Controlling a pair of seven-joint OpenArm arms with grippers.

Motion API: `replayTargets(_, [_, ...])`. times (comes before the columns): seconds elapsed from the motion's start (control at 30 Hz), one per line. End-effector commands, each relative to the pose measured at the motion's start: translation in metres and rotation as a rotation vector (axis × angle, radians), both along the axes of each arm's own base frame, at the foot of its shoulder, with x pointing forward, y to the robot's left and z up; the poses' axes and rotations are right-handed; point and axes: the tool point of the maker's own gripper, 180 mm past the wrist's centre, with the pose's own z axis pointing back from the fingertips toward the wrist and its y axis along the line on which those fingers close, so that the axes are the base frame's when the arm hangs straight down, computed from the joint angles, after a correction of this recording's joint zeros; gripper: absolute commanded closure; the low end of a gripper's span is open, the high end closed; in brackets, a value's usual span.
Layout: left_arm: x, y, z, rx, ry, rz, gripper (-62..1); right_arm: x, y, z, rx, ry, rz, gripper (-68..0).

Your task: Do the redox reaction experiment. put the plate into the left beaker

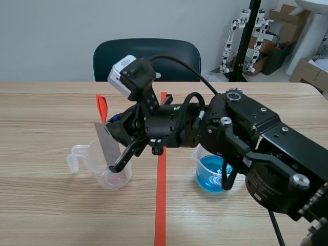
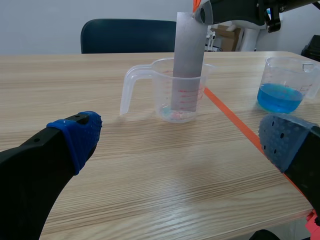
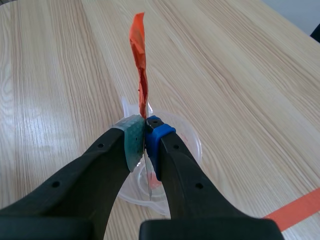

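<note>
The grey rectangular metal plate (image 2: 189, 60) is held almost upright, long axis vertical, its lower end inside the clear plastic left beaker (image 2: 150, 82). It is clenched at the top, below an orange-red tape tab (image 3: 139, 55), by the right hand (image 3: 146, 137). The left hand (image 2: 182, 142) is spread wide, with the beaker at its twelve o'clock. Blue liquid is seen in the second clear beaker (image 1: 210, 177), at three o'clock of the first.

- The table (image 1: 51, 102) in front of me is of light wood, with the grain running across.
- An orange tape line (image 1: 161, 205) marks its middle.
- A clear cup (image 1: 115, 179) with a handle stands on it, just left of the line.
- A cup of blue liquid (image 1: 210, 177) stands just right of the line.
</note>
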Motion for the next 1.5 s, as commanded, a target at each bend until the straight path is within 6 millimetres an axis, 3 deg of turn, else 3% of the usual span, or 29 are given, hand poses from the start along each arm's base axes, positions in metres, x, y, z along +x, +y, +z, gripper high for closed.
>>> replayTargets(0.0, [0.001,0.0,0.007,-0.009,-0.026,0.002,-62.3,0.002,0.006,0.012,0.04,-0.034,0.011,-0.6])
replayTargets(0.53, [0.001,0.0,0.007,-0.009,-0.026,0.002,-62.3,-0.002,0.012,0.004,0.089,-0.058,0.024,-2.0])
replayTargets(0.6, [0.001,0.0,0.007,-0.009,-0.026,0.002,-62.3,-0.001,0.011,0.004,0.077,-0.066,0.026,-12.9])
replayTargets(0.7, [0.001,0.0,0.007,-0.009,-0.027,0.002,-62.3,0.003,0.009,0.003,0.046,-0.097,0.028,-49.2])
replayTargets(0.77, [0.001,0.0,0.007,-0.009,-0.027,0.002,-62.3,0.008,0.008,0.003,0.023,-0.122,0.011,-67.2])
replayTargets(0.97, [0.001,0.0,0.007,-0.009,-0.027,0.002,-62.3,0.028,0.002,0.01,0.0,-0.176,-0.066,-67.9])
replayTargets(1.47, [0.001,0.0,0.007,-0.009,-0.027,0.002,-62.3,0.028,0.001,0.009,-0.001,-0.174,-0.065,-67.9])
